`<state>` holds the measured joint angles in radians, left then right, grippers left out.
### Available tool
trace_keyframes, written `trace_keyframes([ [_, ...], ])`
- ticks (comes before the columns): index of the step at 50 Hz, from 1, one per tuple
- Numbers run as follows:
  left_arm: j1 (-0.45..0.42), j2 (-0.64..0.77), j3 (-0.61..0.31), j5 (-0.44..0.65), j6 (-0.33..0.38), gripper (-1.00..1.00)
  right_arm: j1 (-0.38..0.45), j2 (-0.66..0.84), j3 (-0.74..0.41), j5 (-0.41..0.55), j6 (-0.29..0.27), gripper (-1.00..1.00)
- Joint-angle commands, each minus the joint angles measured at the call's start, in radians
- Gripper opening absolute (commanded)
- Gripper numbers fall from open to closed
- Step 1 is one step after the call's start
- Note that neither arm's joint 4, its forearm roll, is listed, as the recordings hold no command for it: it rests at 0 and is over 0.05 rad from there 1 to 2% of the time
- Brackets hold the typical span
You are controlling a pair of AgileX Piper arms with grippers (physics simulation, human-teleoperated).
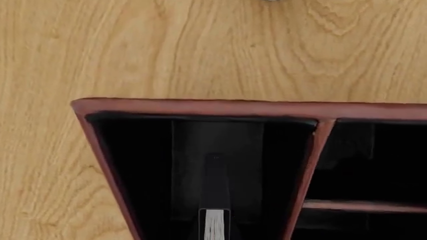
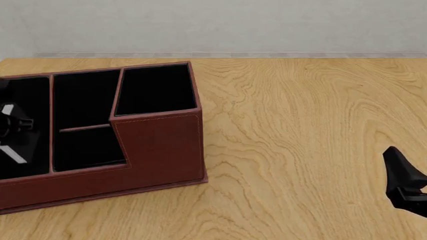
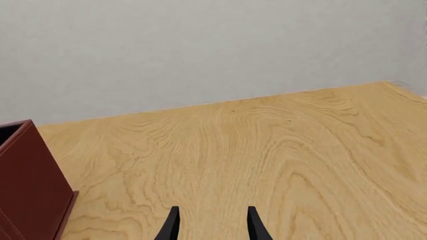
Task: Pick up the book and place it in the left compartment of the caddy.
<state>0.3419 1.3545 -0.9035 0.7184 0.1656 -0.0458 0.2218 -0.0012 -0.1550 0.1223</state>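
While the left pincer [image 2: 9, 131] is seen only at the left edge of the front view, inside the left compartment [image 2: 30, 100] of the caddy [image 2: 157, 150], whether it is open or closed cannot be told, since its dark parts merge with the black lining. From the left wrist view, the book [image 1: 214, 220] is seen standing on edge down in that long undivided bay, its pale page edge turned up toward the camera and its black cover lost against the lining; whether it is gripped cannot be told. Beside this bay lies the one crossed by a thin divider [image 1: 363, 205], and beyond that the taller square bay [image 2: 155, 90]. The right pincer [image 3: 212, 225] is held open and empty, low over the bare wooden desk [image 2: 300, 125], well apart from the caddy, whose corner is caught in the right wrist view
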Motion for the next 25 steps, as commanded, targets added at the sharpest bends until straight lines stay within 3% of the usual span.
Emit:
trace_keyframes([
  [1,0.009,0.02,0.017,-0.039,0.015,-1.0,0.0,-0.001,0.0,0.0,0.0,1.0],
  [25,0.013,0.048,0.047,-0.084,0.009,-1.0,0.0,-0.001,0.0,0.001,-0.001,1.0],
])
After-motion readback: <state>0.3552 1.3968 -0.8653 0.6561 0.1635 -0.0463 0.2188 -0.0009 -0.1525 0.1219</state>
